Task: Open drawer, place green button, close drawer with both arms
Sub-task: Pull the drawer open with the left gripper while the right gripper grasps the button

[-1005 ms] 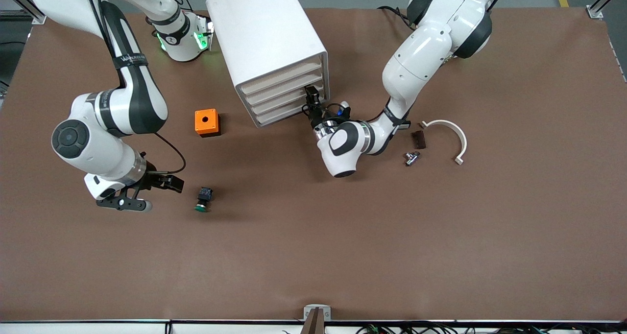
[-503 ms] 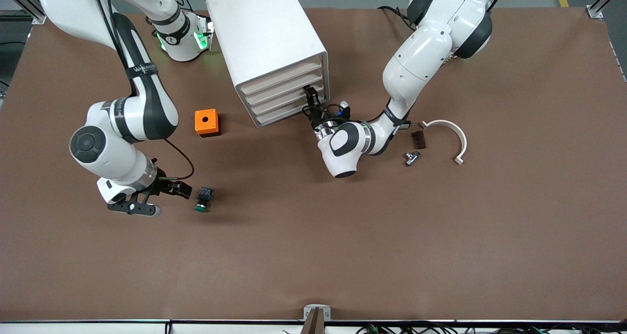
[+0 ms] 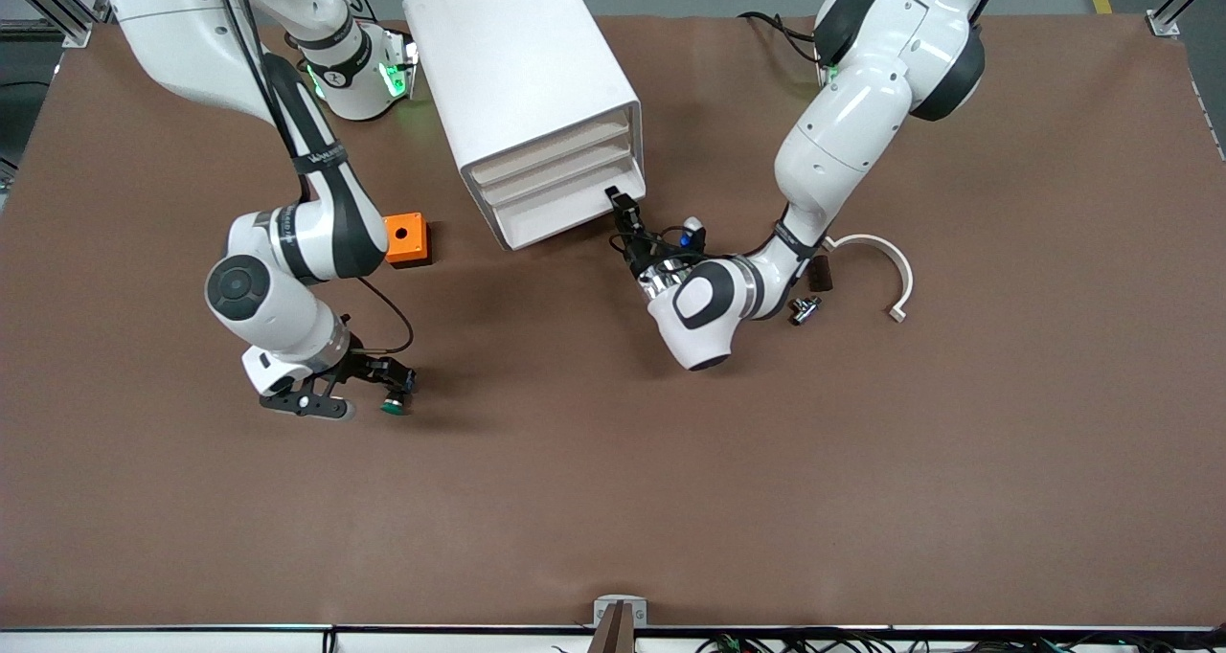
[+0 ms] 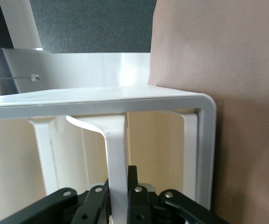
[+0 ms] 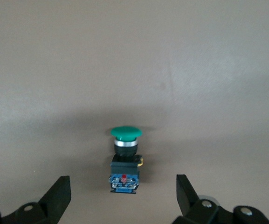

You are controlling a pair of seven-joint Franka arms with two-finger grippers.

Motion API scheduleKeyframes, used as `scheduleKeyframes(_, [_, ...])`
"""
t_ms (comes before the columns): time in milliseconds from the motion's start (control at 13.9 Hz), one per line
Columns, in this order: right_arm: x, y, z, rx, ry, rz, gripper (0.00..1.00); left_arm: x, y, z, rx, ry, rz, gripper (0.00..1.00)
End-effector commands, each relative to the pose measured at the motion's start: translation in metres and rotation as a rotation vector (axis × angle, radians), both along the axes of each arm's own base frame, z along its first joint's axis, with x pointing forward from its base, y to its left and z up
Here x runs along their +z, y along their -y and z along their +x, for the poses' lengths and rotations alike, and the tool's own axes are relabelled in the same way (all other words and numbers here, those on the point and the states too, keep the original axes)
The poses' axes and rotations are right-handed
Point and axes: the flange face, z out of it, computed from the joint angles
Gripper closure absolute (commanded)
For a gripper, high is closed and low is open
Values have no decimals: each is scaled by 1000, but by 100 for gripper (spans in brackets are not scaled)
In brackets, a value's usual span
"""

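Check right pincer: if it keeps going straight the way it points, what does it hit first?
Most likely the button. The right pincer is open and points at it, the button lying on the table centred between the fingers. Nothing else shows in that line; depth is unclear.

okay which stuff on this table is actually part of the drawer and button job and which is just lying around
Part of the job:
- drawer, gripped by the left claw
- button, between the open right claw's fingers

Just lying about:
- orange box
- white curved piece
- dark block
- small metal part
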Motion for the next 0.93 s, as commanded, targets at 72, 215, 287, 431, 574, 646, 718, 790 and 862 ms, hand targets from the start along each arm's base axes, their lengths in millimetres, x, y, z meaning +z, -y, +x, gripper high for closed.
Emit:
scheduleKeyframes(72, [-16, -10, -6, -19, -2, -10, 0, 0, -30, 35, 82, -10, -1, 89])
scheduleKeyframes(215, [-24, -8, -7, -11, -12, -23, 0, 0, -43, 47, 110, -6, -2, 88])
scheduleKeyframes(287, [-26, -8, -8, -7, -14, -28, 0, 0, -51, 54, 129, -1, -2, 88])
scheduleKeyframes(431, [-31, -7, -8, -7, -19, -32, 0, -2, -62, 65, 159, 6, 4, 86])
scheduleKeyframes(574, [-39, -5, -8, -10, -10, -32, 0, -3, -68, 68, 167, 10, 4, 83])
scheduleKeyframes(646, [-43, -4, -9, -10, -5, -32, 0, -3, -68, 68, 166, 12, 2, 76])
scheduleKeyframes(718, [-45, -4, -9, -14, 1, -30, 0, -3, -68, 68, 166, 19, -7, 59])
scheduleKeyframes(790, [-51, -4, -9, -24, -6, -32, 0, -2, -69, 70, 164, 50, -57, 43])
scheduleKeyframes(862, [-55, -6, -10, -32, -10, -33, 0, 4, -77, 80, 171, 132, -170, 25])
